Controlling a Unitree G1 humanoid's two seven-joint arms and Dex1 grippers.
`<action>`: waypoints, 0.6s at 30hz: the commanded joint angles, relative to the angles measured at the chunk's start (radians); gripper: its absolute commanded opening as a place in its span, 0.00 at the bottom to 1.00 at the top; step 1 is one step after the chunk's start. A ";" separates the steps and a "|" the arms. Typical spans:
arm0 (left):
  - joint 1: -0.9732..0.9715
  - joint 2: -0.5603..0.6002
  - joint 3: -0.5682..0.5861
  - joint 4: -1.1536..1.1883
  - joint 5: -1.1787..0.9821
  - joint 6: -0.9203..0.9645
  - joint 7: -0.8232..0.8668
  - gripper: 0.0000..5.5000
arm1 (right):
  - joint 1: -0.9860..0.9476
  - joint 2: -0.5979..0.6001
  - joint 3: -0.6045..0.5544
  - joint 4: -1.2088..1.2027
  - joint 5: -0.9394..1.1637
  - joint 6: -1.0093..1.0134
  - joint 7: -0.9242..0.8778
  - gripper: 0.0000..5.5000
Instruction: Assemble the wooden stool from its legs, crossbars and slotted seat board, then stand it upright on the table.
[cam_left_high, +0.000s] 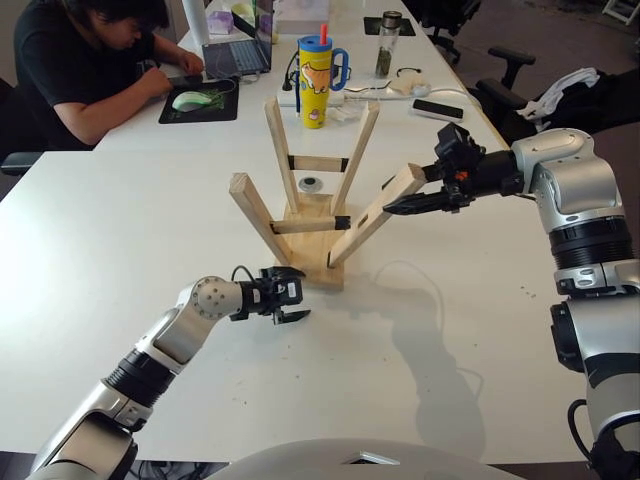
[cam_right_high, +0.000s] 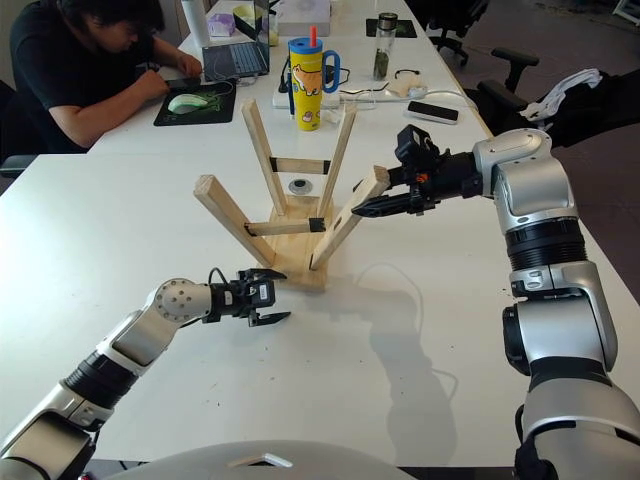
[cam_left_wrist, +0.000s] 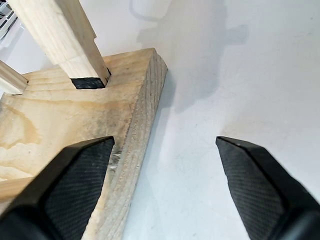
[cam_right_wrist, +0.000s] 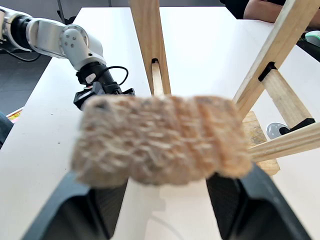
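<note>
The wooden stool (cam_left_high: 318, 205) lies upside down mid-table, its seat board (cam_left_wrist: 60, 115) flat on the table and its legs, not yet all joined by crossbars (cam_left_high: 318, 163), pointing up. My right gripper (cam_left_high: 398, 205) is shut on the top end of the right-hand leg (cam_right_wrist: 160, 140), coming from the right. My left gripper (cam_left_high: 297, 296) is open, low over the table at the board's near edge. In the left wrist view one finger (cam_left_wrist: 75, 175) overlaps the board's edge and the other (cam_left_wrist: 260, 175) hangs over bare table.
Behind the stool stand a yellow tumbler (cam_left_high: 315, 80), a phone (cam_left_high: 437, 108), a laptop (cam_left_high: 237, 55) and a mouse on a pad (cam_left_high: 198, 100), where a person sits. A small round object (cam_left_high: 311, 184) lies beyond the board. White table (cam_left_high: 400, 380) stretches nearer me.
</note>
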 joint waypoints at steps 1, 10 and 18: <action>0.100 0.001 -0.076 0.059 0.060 0.081 -0.026 0.69 | -0.001 0.003 0.042 -0.049 -0.050 0.020 -0.029 0.38; 0.092 -0.049 -0.051 0.073 0.051 0.069 0.040 0.69 | -0.042 0.035 0.105 -0.080 -0.078 0.049 -0.038 0.38; 0.100 -0.169 0.078 0.058 0.016 0.106 0.228 0.69 | -0.072 0.033 0.124 -0.018 -0.096 0.020 -0.015 0.38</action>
